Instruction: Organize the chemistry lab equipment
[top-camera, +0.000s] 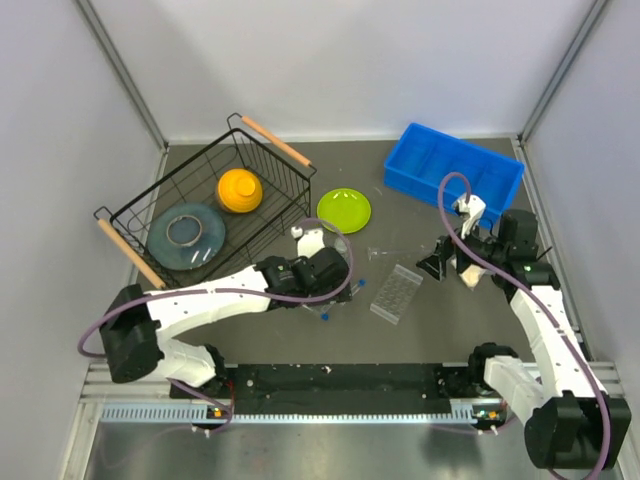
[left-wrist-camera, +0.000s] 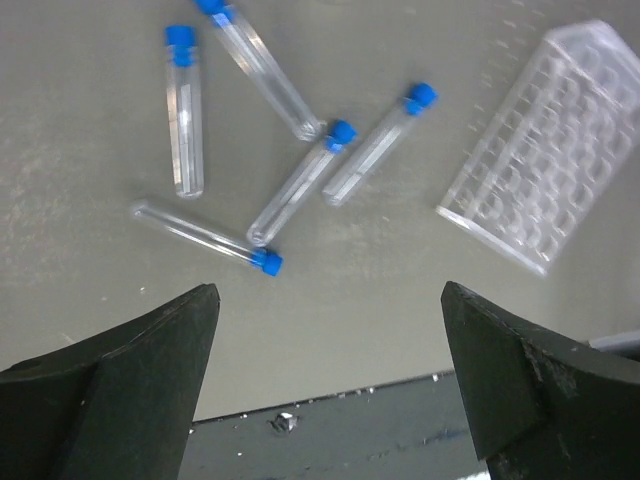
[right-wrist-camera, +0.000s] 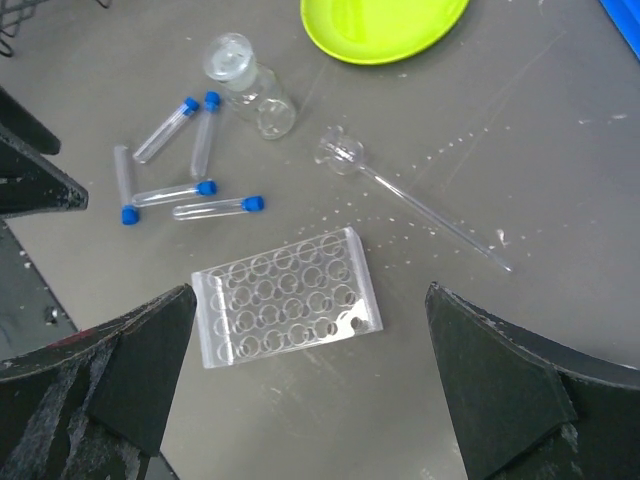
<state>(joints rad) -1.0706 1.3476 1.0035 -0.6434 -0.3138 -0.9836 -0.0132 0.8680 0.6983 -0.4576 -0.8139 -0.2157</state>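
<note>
Here, I am looking down through the left gripper (left-wrist-camera: 328, 300), its two dark fingers spread wide and holding nothing, hanging above five blue-capped tubes (left-wrist-camera: 298, 185) that lie scattered flat on the grey table (top-camera: 450, 325). None of the tubes stands upright; two of them touch near their ends, and the others lie loose at differing angles. Just beside the cluster, to its right in the left wrist view, the clear grid rack (left-wrist-camera: 545, 180) rests flat on the table with every well empty. The right gripper (right-wrist-camera: 310, 300) hovers to the right of that same rack, its jaws also fully parted and gripping nothing. From the right wrist camera I see a small clear jar (right-wrist-camera: 250, 85) standing upright between the tubes and the lime-green plate (right-wrist-camera: 385, 25), and a thin glass piece with a cupped head and a long stem (right-wrist-camera: 340, 152) lying apart from the rack. In the overhead view, a blue bin (top-camera: 455, 170) sits at the far right of the table, and a wire basket (top-camera: 285, 210) at the far left holds an orange dome (top-camera: 240, 190).
</note>
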